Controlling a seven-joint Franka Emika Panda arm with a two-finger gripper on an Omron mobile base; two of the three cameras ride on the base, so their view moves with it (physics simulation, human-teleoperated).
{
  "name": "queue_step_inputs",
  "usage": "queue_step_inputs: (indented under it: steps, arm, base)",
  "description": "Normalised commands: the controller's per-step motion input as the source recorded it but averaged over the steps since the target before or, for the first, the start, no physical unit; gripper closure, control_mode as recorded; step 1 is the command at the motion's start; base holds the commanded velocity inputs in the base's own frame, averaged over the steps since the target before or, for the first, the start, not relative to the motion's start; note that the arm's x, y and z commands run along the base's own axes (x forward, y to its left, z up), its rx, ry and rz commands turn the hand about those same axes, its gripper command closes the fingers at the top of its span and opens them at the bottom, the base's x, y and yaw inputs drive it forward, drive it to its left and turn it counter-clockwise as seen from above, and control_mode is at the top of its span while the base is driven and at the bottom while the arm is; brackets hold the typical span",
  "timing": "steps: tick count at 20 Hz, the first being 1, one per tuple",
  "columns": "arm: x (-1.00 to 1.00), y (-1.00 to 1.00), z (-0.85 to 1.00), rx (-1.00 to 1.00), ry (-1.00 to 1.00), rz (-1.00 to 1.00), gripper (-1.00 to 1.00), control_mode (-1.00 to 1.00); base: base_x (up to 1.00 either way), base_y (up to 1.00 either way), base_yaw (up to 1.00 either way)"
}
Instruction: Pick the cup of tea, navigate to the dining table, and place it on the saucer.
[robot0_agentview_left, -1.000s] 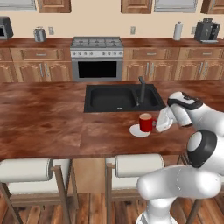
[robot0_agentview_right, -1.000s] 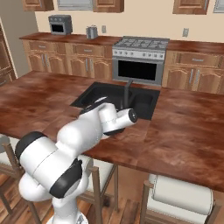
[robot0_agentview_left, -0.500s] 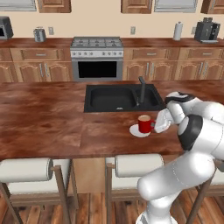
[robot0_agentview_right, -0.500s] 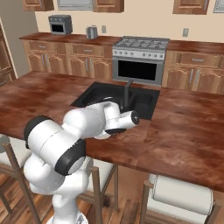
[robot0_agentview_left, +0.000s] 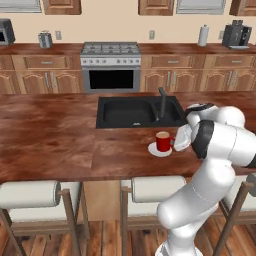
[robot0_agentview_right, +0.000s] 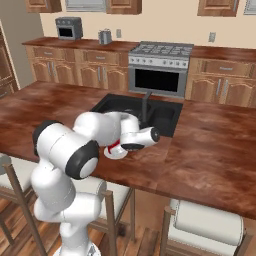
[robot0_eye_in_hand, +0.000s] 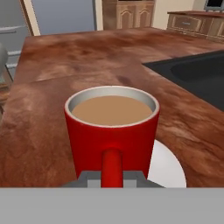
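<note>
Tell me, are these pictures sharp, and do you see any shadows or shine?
Hand view: the cup of tea is crisp and close, evenly lit, with a soft sheen on its red side; the saucer is plain white. Left base view: softer, slightly blurred; the dining table shows pale glossy patches. Right base view: the arm hides most of the cup, with faint shadow beneath.

Both base views look down across the table (robot0_agentview_left: 60, 140) toward the stove (robot0_agentview_left: 111, 49); the hand view sits close behind the cup (robot0_eye_in_hand: 112, 131).
</note>
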Motion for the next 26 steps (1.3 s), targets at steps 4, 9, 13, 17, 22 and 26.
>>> queue_step_inputs:
  steps: [4,9,13,17,22,26]
  arm:
    - [0.08,0.0,-0.12,0.0,0.0,0.0,1.0,-1.0]
    - [0.0,0.0,-0.13,0.0,0.0,0.0,1.0,-1.0]
    - [0.0,0.0,-0.1,0.0,0.0,0.0,1.0,-1.0]
    - [0.03,0.01,-0.04,0.0,0.0,0.0,1.0,-1.0]
    - [0.06,0.0,-0.02,0.0,0.0,0.0,1.0,-1.0]
    - [0.08,0.02,0.0,0.0,0.0,0.0,1.0,-1.0]
  base:
    - [0.0,0.0,0.0]
    - [0.0,0.0,0.0]
    - [0.0,0.0,0.0]
    - [0.0,0.0,0.0]
    - [0.0,0.0,0.0]
    - [0.0,0.0,0.0]
